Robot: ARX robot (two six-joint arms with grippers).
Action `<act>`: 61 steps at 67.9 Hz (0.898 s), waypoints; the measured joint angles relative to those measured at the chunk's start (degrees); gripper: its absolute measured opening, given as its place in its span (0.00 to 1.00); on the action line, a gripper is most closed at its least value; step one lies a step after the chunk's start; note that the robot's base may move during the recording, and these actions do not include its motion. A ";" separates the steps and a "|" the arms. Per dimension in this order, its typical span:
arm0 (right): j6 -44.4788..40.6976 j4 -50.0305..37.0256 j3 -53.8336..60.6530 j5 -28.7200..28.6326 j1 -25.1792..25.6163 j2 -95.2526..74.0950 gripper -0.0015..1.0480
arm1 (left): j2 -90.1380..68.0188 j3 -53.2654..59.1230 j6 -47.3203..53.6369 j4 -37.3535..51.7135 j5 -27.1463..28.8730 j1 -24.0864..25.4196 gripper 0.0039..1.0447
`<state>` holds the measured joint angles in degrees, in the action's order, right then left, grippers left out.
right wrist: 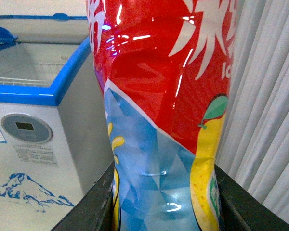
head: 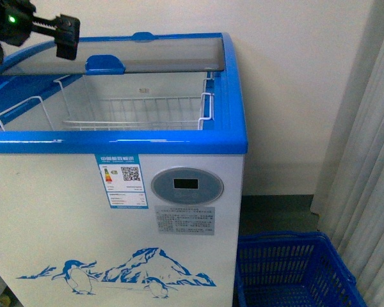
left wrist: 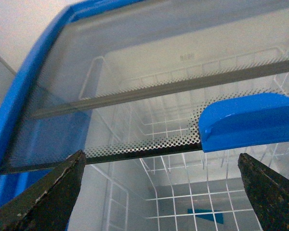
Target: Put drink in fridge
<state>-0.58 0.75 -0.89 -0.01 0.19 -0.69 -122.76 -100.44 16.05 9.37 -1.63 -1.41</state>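
The drink (right wrist: 159, 96) fills the right wrist view. It is a bottle with a glossy red label bearing white marks above a pale blue and yellow band, and it stands upright in the right gripper (right wrist: 166, 211). The gripper's dark fingers (right wrist: 94, 204) press against the bottle's lower body on either side. Its cap is out of frame. The bottle is held outside the fridge (head: 51, 217), clear of its front corner and close to a pale curtain (head: 365, 160). Neither the bottle nor the right arm shows in the front view.

On the floor beside the fridge, at the foot of the curtain, sits a blue plastic basket (head: 294, 268). The fridge's white front carries a penguin-and-mountain picture (head: 115, 272), a round grey display panel (head: 186, 185) and an energy label (head: 123, 182) under the blue top rim. The near part of the top is open, and a white wire basket (head: 134, 105) hangs inside.

Further back, the glass lid (head: 160, 57) covers the rear half, with its blue handle (head: 104, 63) at the near edge. The left gripper (left wrist: 160, 159) hovers just above that lid near the handle. It holds nothing, and its black fingertips (left wrist: 48, 197) are spread wide. A plain white wall (head: 294, 64) stands behind.
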 joint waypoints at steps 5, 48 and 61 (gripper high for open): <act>0.00 0.00 0.00 0.00 0.00 0.00 0.39 | 5.42 5.22 -0.15 2.10 0.76 0.02 0.92; 0.00 0.00 0.00 0.00 0.00 0.00 0.39 | 47.69 45.00 -11.56 10.23 10.34 -4.57 0.92; 0.00 0.00 0.00 0.00 0.00 0.00 0.39 | 64.81 57.33 -16.35 10.14 20.52 -7.80 0.92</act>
<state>-0.58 0.75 -0.89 -0.01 0.19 -0.69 -57.95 -43.11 -0.30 19.51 18.90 -9.21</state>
